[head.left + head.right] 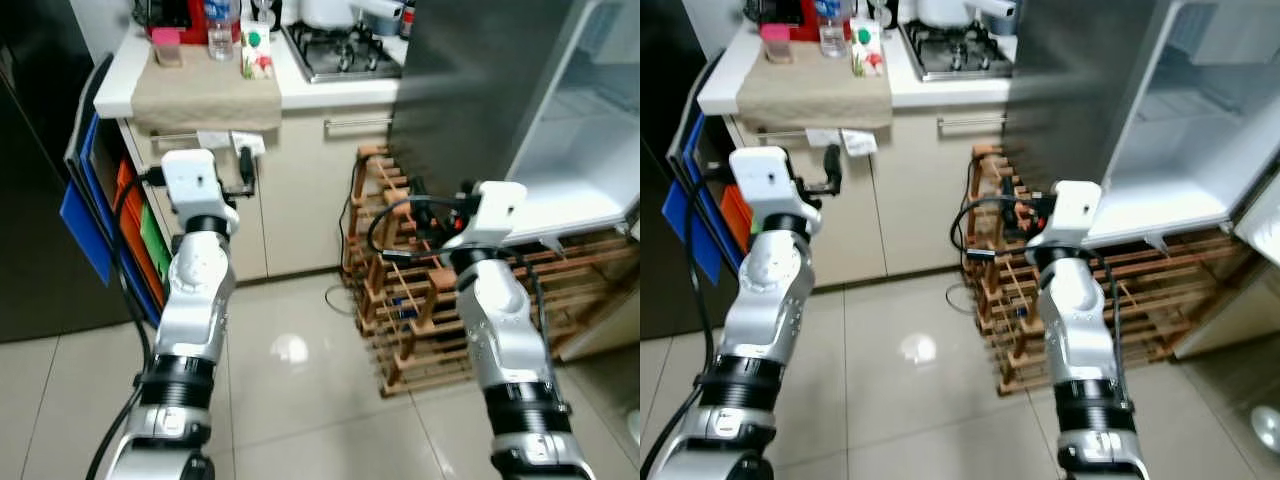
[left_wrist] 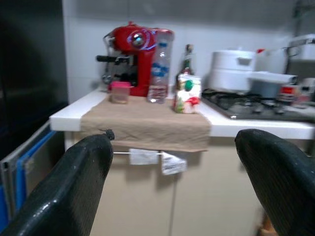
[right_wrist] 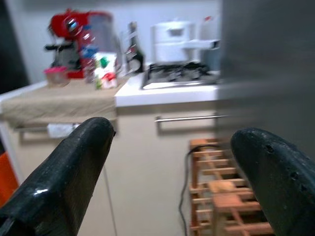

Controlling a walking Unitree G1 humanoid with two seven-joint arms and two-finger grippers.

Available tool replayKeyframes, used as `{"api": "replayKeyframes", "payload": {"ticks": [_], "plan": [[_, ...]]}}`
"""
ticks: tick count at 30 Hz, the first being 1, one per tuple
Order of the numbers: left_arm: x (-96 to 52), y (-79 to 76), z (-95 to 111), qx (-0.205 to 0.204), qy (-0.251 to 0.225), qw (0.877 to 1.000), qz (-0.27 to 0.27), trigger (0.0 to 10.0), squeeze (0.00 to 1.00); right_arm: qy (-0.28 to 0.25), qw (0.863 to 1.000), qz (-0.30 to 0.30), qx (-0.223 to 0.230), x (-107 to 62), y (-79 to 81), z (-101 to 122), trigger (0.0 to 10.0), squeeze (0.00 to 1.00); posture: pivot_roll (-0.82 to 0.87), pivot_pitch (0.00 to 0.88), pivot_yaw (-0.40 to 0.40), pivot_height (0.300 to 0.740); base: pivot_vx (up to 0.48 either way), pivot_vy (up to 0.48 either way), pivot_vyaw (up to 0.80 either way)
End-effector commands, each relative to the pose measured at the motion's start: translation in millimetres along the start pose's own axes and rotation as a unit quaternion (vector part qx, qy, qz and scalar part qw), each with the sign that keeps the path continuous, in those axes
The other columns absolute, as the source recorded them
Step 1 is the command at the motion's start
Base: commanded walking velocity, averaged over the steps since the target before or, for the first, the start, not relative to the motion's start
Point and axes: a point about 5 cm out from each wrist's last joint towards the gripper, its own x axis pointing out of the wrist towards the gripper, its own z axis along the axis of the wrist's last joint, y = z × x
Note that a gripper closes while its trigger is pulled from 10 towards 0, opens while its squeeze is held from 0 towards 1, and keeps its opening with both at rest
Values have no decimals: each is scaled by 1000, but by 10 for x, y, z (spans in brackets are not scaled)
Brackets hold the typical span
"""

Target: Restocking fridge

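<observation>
Here both arms are raised before a white bench [image 1: 300, 95] at twelve o'clock, where a carton [image 1: 256, 55], a water bottle [image 1: 221, 28] and a pink-lidded jar [image 1: 167, 47] stand on a beige cloth [image 1: 205, 95], the red coffee machine [image 2: 133, 59] behind them and a gas hob [image 1: 350, 55] at one o'clock. The left gripper [image 2: 182, 196] has its jaws spread wide and empty, aimed at the carton, and the right gripper [image 3: 172, 182] likewise stands open with nothing between its jaws, facing the bench's cupboard front. The fridge [image 1: 1180, 130] stands at two o'clock with its door swung wide, above a wooden wine rack [image 1: 420, 300] on the tiled floor [image 1: 290, 400].
</observation>
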Motion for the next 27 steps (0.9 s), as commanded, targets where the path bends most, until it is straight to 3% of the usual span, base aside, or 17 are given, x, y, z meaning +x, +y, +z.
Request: {"api": "replayKeyframes", "payload": {"ticks": [1,9,17,27], "plan": [[-12,-42,-39,-5,11,1000,-6,10000,0,-4,1000,-6,-9,-16,-41,28,10000,188,-90,0,8,740,480,0,706],[15,-68,-40,-4,9,1000,-6,10000,0,14,1000,0,-17,16,-58,-9,10000,176,-84,0,-6,740,480,0,662],[42,-124,-37,-10,8,1000,-12,10000,0,8,1000,-11,-19,45,-93,35,10000,141,-97,0,-6,740,475,0,0],[95,-53,34,-16,-8,1000,-1,10000,0,-15,1000,-12,-22,58,-45,104,10000,141,-89,0,4,740,468,0,0]]}}
